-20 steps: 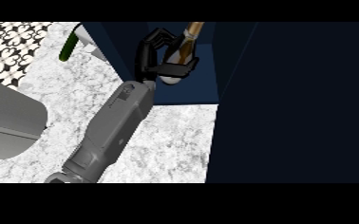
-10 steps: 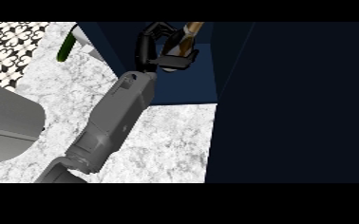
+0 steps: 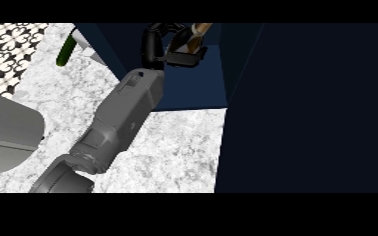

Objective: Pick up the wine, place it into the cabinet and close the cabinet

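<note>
The wine bottle (image 3: 198, 31) shows as a brown, tilted shape at the view's top, inside the dark blue cabinet (image 3: 193, 87). My left hand (image 3: 156, 42) is shut on the bottle, its black fingers (image 3: 184, 58) curling round it and hiding most of it. The grey forearm (image 3: 122, 115) runs from the lower left up into the cabinet's opening. The cabinet's open door (image 3: 303, 110) is the broad dark panel filling the right side. My right hand does not show.
A green object (image 3: 65, 51) leans beside the cabinet's left wall. A grey basin-like object (image 3: 16, 130) sits at the left edge of the white marble counter (image 3: 181, 145). Patterned tiles (image 3: 22, 45) lie at the upper left.
My left hand has carried the bottle upward and deeper into the cabinet, the forearm following it. The door has not moved.
</note>
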Controlling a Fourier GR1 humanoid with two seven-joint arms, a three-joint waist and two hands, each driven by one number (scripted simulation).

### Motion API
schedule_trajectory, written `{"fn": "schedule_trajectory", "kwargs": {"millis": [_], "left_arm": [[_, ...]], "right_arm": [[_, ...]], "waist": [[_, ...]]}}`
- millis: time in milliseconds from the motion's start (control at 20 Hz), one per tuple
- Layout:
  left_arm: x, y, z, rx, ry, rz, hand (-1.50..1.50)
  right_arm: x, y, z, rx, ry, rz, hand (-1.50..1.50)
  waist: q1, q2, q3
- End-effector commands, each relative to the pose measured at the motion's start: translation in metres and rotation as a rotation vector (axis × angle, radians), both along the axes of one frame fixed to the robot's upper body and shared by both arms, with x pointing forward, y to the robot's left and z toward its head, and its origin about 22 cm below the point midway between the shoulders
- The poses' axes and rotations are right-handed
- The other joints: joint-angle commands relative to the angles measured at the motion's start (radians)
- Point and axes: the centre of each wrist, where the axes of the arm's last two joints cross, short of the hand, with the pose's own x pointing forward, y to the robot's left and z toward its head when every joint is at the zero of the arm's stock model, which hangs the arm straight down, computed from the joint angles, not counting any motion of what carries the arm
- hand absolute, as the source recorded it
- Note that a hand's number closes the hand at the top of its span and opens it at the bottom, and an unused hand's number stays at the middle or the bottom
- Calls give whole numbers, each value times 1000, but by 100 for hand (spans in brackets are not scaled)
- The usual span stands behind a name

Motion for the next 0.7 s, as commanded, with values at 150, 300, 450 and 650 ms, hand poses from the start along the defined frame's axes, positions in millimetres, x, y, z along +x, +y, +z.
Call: {"fn": "schedule_trajectory", "kwargs": {"millis": [150, 300, 450, 650], "left_arm": [[-4, 9, -18, -143, 72, 39, 150], [2, 10, -8, -168, 62, 22, 150], [0, 5, -11, -145, 69, 20, 150], [1, 15, -13, -133, 51, 54, 150]], "right_arm": [[-9, -2, 5, 23, -31, 52, -150], [-22, -2, 8, 37, -25, 54, -150], [-13, -1, 5, 31, -11, 50, -150], [-14, -4, 7, 4, -24, 43, -150]], "waist": [[-16, 8, 0], [-13, 5, 0], [-12, 7, 0], [-12, 7, 0]]}}
